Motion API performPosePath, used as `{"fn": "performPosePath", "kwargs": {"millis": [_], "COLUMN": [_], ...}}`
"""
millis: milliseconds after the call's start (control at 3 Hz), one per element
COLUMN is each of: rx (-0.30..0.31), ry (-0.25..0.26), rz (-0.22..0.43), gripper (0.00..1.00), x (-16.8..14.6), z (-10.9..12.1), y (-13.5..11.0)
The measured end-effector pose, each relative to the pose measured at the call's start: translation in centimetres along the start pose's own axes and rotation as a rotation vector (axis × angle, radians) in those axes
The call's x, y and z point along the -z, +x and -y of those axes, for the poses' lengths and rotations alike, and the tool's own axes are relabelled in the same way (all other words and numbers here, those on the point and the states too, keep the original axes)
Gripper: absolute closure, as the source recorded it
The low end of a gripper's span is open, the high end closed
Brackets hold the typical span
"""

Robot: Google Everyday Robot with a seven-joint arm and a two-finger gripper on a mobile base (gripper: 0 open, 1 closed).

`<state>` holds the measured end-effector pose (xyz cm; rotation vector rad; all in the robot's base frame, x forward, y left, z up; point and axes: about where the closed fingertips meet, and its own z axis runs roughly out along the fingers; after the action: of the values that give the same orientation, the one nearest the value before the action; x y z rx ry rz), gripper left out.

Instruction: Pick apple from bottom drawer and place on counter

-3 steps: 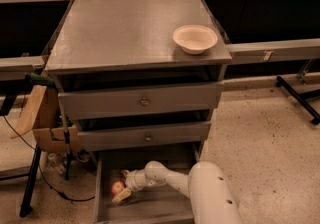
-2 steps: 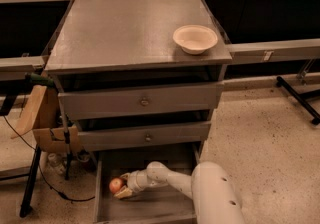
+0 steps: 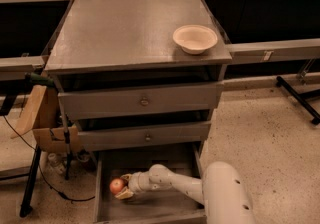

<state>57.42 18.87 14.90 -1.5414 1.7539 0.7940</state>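
Note:
The apple (image 3: 117, 186), small and red-orange, lies at the left side of the open bottom drawer (image 3: 165, 208). My gripper (image 3: 124, 186) reaches down into that drawer from the right on the white arm, and its pale fingers sit above and below the apple's right side, touching or very close to it. The counter (image 3: 120, 28) is the broad grey top of the cabinet, above the two upper drawers, which are partly open.
A beige bowl (image 3: 195, 38) stands at the counter's right front corner. A cardboard box (image 3: 42, 123) and a black stand with cables sit left of the cabinet. Dark side shelves with grey rails flank the cabinet. Speckled floor lies to the right.
The gripper has closed in on the apple; its fingers now frame the apple's right side. The arm has shifted slightly right in the drawer.

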Motion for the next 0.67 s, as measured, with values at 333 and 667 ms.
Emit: {"fn": "performPosePath", "kwargs": {"millis": [333,667], "rx": [-0.003,0.004], "ry": [-0.007,-0.006], "rz": [0.011,-0.022], "gripper": [1.0,1.0], "x": [1.8,5.4], "z": [-0.8,-1.1], "y": [-1.3,-3.8]}}
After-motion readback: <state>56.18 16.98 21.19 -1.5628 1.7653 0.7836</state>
